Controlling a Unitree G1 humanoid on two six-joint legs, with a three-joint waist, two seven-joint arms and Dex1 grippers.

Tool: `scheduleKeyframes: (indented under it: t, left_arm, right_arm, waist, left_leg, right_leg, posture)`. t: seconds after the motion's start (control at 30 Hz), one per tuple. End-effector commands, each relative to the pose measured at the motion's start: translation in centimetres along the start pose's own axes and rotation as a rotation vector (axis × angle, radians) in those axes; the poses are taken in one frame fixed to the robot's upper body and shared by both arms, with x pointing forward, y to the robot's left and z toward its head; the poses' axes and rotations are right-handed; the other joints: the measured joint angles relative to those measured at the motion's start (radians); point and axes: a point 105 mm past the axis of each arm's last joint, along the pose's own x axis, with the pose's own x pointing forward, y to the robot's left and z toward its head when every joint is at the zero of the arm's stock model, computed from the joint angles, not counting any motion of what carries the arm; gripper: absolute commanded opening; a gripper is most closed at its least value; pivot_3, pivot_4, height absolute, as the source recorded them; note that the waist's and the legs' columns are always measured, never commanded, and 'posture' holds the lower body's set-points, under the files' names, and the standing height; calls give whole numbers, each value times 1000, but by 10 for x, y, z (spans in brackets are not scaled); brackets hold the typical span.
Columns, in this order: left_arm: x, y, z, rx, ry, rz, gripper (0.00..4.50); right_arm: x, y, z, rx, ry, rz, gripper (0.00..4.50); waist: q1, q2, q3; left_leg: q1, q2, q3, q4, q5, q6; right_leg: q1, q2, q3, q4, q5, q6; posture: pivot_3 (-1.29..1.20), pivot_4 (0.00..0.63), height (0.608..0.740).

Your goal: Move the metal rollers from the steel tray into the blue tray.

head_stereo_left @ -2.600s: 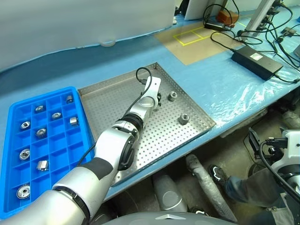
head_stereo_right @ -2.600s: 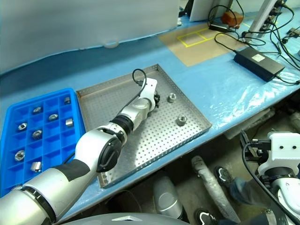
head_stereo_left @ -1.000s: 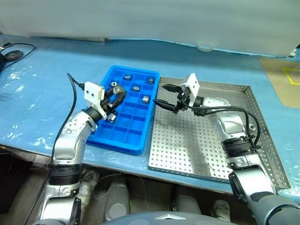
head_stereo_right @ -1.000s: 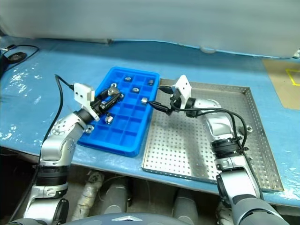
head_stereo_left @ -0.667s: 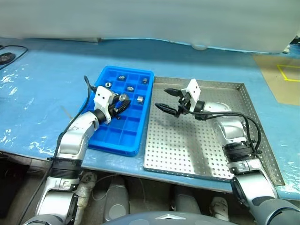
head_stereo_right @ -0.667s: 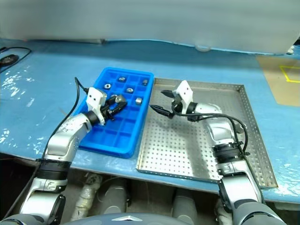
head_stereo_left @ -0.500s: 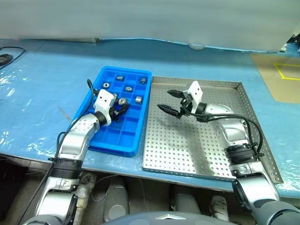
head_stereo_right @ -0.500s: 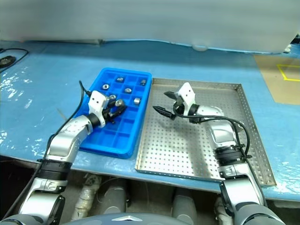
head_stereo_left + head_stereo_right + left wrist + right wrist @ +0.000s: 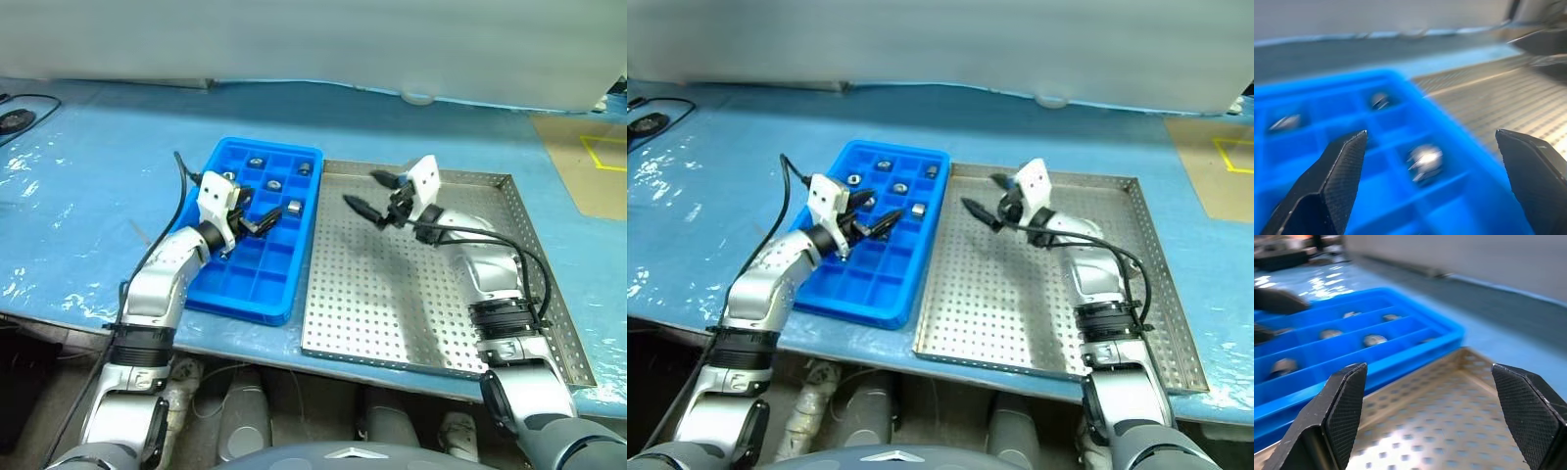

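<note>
**Steel rollers: one more being delivered**

Blue tray (image 9: 257, 284) is receiving a roller (image 9: 1424, 160) as the left gripper (image 9: 253, 214), clamped a second ago, is spreading wide and empty. Right gripper (image 9: 377, 196), open and empty, is hovering over the steel tray (image 9: 392, 304) near its far left corner.

Bright, even light; wrist views blurred.

Silver rollers (image 9: 292, 207) in blue tray (image 9: 257, 285), steel tray (image 9: 411, 304) beside
</note>
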Motion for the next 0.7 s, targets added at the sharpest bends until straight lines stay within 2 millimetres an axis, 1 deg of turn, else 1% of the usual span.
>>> scheduleKeyframes:
  t: [0.03,0.17,0.2,0.27,0.33,0.43,0.5,0.57,0.67,0.7]
  left_arm:
    - [15,-24,18,8,-77,-165,4474]
    - [33,-38,12,18,-71,-250,4474]
    - [36,-41,13,11,-78,-265,4474]
    - [44,-46,16,-2,-100,-304,4474]
    - [49,-52,18,-11,-116,-340,4474]
    - [56,-57,19,-32,-134,-385,4474]
    - [60,-60,18,-37,-137,-410,4474]
    - [65,-65,17,-30,-136,-435,4474]
    - [70,-68,18,-28,-147,-447,4474]
    - [72,-68,18,-31,-151,-449,4474]
  right_arm:
    - [-21,-39,7,-3,-12,-209,4298]
    - [-53,-52,-1,-13,33,-299,4298]
    - [-61,-56,-3,-19,47,-325,4298]
    - [-81,-71,-12,-31,111,-433,4298]
    - [-101,-84,-16,-38,151,-522,4298]
    - [-126,-92,-21,-36,198,-595,4298]
    - [-135,-94,-23,-29,224,-622,4298]
    - [-145,-95,-30,9,258,-643,4298]
    - [-150,-91,-34,62,272,-630,4298]
    - [-148,-88,-33,84,265,-618,4298]
  waist:
    - [-3,0,0]
    - [-12,0,0]
    - [-20,0,0]
    - [-33,0,0]
    - [-47,0,0]
    - [-63,0,0]
    - [-80,0,0]
    - [-99,0,0]
    - [-114,0,0]
    - [-117,0,0]
  left_leg:
    - [0,0,0,0,1,-1]
    - [1,0,2,-1,2,-2]
    - [1,0,3,-1,1,-2]
    - [2,0,5,-1,1,-2]
    - [2,0,8,0,1,-1]
    - [4,0,11,0,-2,3]
    - [6,0,14,-1,-3,5]
    - [7,0,18,0,-4,6]
    - [5,0,21,0,-5,8]
    - [4,0,21,0,-5,8]
  right_leg:
    - [0,0,0,0,0,0]
    - [0,1,2,-1,0,0]
    - [0,1,3,-2,0,0]
    - [0,1,5,-3,0,0]
    - [-1,1,7,-3,0,1]
    - [-2,1,10,-3,1,1]
    - [-2,1,14,-3,1,2]
    - [-3,1,17,-4,1,3]
    - [-7,0,19,-4,2,4]
    - [-8,1,20,-4,2,4]
  posture:
    - [-97,150,740]
    - [-190,150,740]
    - [-207,150,740]
    - [-240,150,740]
    - [-280,150,740]
    - [-335,150,740]
    - [-353,150,740]
    - [-376,150,740]
    - [-389,150,740]
    - [-392,150,740]
